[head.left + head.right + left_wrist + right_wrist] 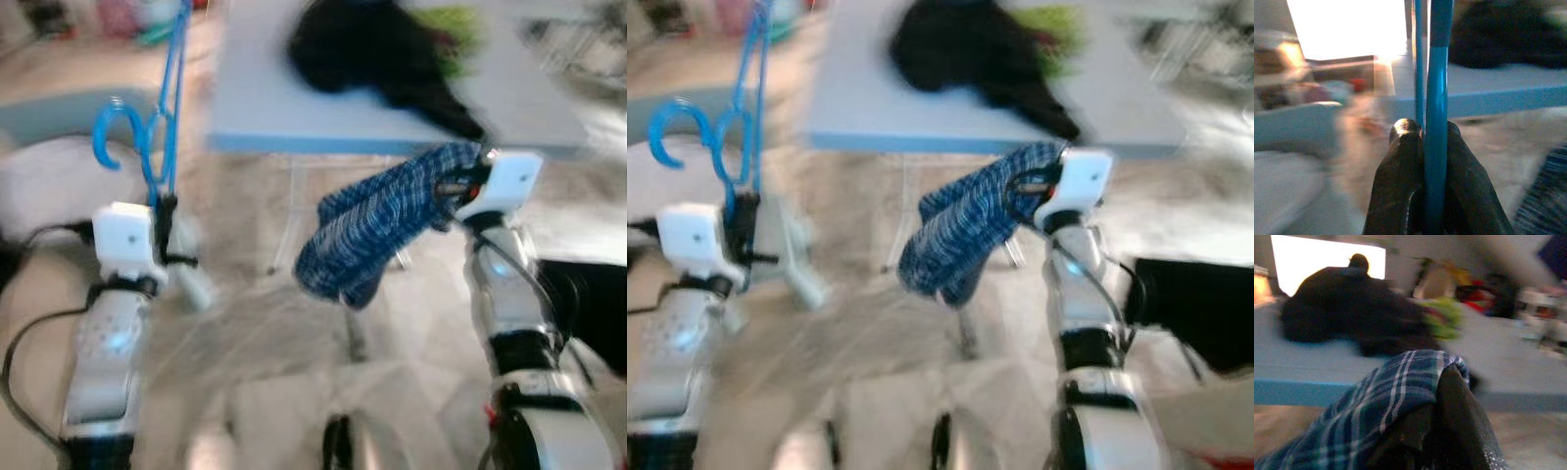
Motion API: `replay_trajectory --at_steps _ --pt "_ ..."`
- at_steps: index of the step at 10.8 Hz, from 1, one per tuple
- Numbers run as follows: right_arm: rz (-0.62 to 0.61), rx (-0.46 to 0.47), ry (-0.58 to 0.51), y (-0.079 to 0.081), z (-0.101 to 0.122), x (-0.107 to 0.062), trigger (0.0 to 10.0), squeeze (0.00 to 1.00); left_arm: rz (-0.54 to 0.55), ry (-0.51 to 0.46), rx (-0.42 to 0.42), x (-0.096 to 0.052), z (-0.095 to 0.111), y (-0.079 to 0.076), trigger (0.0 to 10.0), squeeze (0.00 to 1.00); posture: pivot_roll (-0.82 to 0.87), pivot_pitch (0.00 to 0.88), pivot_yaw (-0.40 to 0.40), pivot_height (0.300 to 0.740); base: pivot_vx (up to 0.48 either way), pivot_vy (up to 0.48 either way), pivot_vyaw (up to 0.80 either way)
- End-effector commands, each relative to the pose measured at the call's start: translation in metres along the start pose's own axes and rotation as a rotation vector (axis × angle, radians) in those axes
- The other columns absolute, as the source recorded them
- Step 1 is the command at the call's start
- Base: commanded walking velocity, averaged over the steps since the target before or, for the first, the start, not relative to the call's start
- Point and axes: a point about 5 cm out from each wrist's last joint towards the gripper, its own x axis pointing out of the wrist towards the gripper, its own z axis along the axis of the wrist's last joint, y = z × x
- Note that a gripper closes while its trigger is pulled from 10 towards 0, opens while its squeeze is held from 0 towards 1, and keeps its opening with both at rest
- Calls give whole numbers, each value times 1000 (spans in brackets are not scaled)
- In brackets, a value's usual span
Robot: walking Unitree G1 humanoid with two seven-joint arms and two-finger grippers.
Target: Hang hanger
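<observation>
A blue plastic hanger (157,117) stands upright in my left gripper (167,211), which is shut on its lower bars; its hook curls to the left. In the left wrist view the two black fingers (1400,161) pinch the blue hanger bar (1436,122). My right gripper (460,186) is shut on a blue plaid garment (377,225), which droops down and to the left of it. In the right wrist view the plaid garment (1376,416) drapes over the black fingers (1459,411). Both arms are raised before a light blue table (294,108).
A black garment (377,54) and something green (451,24) lie on the light blue table. A pale rounded seat (39,186) is at the left. A dark object (588,304) sits at the right on the tiled floor. The eye views are blurred.
</observation>
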Motion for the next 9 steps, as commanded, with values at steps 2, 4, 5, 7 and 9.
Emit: replay_trajectory --at_steps 2,4,5,7,9 --pt "35 2 -49 7 10 4 10000 0 3 -7 8 0 3 2 10000 0 111 168 -89 740 356 0 -322" --pt "162 -24 -120 26 28 15 10000 0 6 -16 5 2 5 2 10000 0 115 168 -93 740 351 0 0" --pt "184 -7 -137 29 34 19 10000 0 9 -17 2 2 5 2 10000 0 116 168 -95 740 345 0 581" --pt "207 3 -154 32 38 22 10000 0 17 -14 -5 2 5 1 10000 0 118 169 -97 740 480 0 566" --pt "239 5 -166 37 39 20 10000 0 10 -18 -1 3 6 1 10000 0 118 169 -91 740 480 0 522"
